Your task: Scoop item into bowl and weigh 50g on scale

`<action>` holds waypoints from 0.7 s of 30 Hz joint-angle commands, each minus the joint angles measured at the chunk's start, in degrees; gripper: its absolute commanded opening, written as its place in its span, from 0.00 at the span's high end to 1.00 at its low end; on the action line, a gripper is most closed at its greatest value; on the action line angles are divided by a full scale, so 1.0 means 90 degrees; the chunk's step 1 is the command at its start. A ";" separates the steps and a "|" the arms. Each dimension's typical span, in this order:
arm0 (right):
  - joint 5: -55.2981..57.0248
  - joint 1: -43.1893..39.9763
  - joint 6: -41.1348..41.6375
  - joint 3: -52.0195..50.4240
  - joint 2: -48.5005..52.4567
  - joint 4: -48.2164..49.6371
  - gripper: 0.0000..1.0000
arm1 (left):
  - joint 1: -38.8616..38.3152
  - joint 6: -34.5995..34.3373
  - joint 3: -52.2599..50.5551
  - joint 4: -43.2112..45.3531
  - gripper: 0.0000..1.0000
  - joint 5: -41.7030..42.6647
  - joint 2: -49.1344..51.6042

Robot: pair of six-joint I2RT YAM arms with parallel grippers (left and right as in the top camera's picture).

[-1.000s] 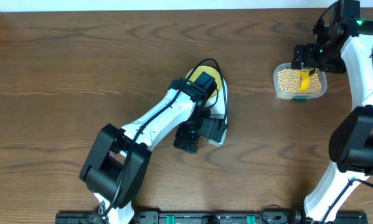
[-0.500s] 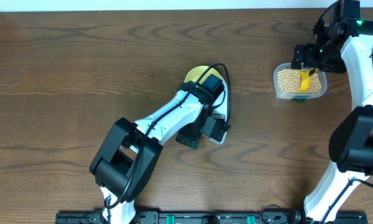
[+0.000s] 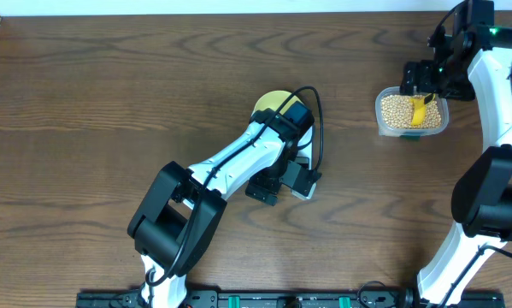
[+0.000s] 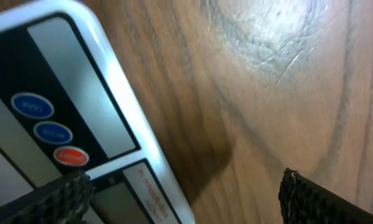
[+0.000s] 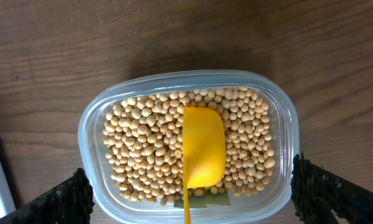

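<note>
Wood tabletop [image 3: 110,85] — left arm [image 3: 238,158] hides most of bowl [image 3: 268,101] and scale [image 4: 61,74].

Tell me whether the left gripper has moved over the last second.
Yes. In the overhead view the left gripper has shifted slightly.
</note>
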 commanded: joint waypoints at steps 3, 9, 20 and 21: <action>-0.0034 -0.0010 -0.0024 0.0114 0.0041 -0.0015 0.01 | -0.0015 0.0075 0.0136 -0.0046 0.02 0.0265 -0.0015; -0.0034 -0.0010 -0.0024 0.0114 0.0041 -0.0015 0.01 | -0.0160 0.0168 0.0136 -0.0068 0.02 -0.0024 0.0131; -0.0034 -0.0010 -0.0024 0.0114 0.0041 -0.0015 0.01 | -0.0228 0.0352 0.0143 -0.0039 0.02 -0.0197 0.0219; -0.0034 -0.0010 -0.0024 0.0114 0.0041 -0.0015 0.01 | -0.0228 0.0352 0.0143 -0.0036 0.02 -0.0216 0.0236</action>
